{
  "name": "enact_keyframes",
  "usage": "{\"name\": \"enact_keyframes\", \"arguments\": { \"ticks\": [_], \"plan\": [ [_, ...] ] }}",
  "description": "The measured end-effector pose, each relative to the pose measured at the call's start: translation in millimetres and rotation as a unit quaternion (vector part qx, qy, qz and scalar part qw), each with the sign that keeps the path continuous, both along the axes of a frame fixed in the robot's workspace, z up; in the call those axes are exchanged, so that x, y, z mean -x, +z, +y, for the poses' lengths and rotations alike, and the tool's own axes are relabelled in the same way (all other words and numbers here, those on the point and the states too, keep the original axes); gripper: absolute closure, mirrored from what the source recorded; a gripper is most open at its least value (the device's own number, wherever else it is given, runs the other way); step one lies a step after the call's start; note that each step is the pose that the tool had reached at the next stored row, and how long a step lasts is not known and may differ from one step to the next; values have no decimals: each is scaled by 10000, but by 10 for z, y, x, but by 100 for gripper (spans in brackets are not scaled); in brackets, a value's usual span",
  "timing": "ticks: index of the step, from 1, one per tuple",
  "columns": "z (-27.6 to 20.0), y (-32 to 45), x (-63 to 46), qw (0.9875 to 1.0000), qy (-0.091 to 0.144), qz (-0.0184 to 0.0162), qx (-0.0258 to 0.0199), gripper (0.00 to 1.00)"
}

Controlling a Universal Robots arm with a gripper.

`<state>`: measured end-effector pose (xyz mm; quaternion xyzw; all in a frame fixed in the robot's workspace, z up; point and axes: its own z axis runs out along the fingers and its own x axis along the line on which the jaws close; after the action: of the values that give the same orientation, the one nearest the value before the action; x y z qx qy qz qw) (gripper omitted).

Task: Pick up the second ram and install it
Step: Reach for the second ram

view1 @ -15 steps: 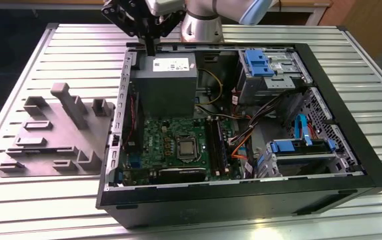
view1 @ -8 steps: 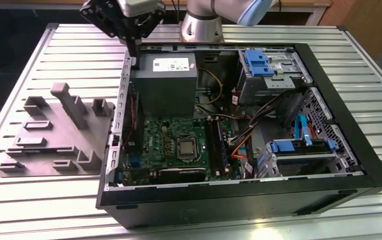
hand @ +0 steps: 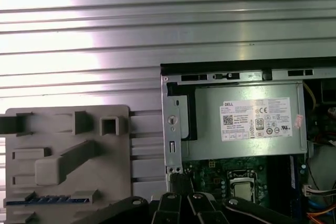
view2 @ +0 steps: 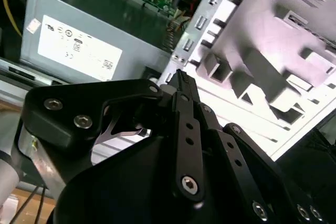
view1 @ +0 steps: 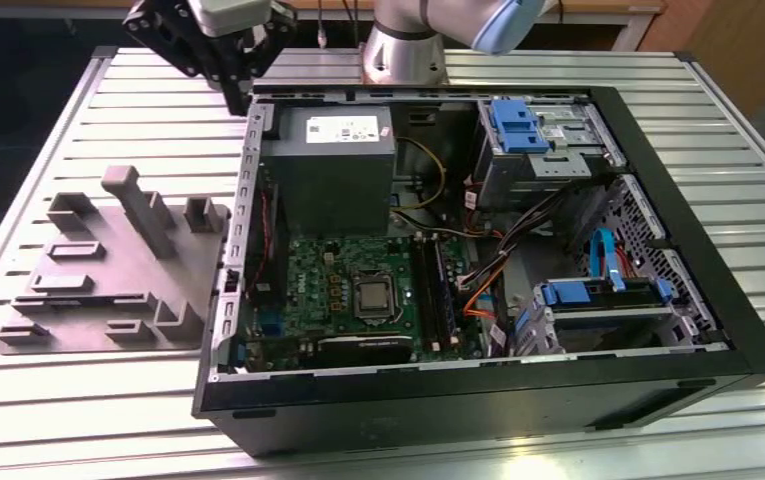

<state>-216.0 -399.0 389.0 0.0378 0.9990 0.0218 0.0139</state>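
Black pincer (view1: 238, 98) closed tip to tip, empty; above corner of computer case (view1: 489, 405), by power supply (view1: 335, 150); second ram (hand: 50, 199) lying in grey holder (hand: 58, 124) on desk (view1: 89, 420), apart from pincer.

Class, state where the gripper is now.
The gripper hangs by the computer case, at its far corner on the exterior view's left, near the grey power supply.

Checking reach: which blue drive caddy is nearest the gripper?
The blue caddy beside the power supply; the other caddy sits farther from the gripper.

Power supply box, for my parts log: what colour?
Power supply box: grey, white label; first wrist view.
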Motion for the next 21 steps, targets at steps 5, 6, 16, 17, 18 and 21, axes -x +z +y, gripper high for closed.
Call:
{"name": "enact_keyframes", "arguments": {
  "ticks": [5, 6, 16, 17, 18, 21],
  "plan": [
    [0, -13, 139, 10000, 0, 0, 1, 90],
    [0, -16, 169, 10000, 0, 0, 0, 90],
    [-4, -58, 492, 10000, 0, -2, 0, 90],
    [-7, -65, 513, 10000, -1, -1, 0, 90],
    [-11, -71, 534, 10000, -1, -1, 0, 90],
    [-27, -93, 600, 10000, 0, -1, 0, 90]
  ]
}}
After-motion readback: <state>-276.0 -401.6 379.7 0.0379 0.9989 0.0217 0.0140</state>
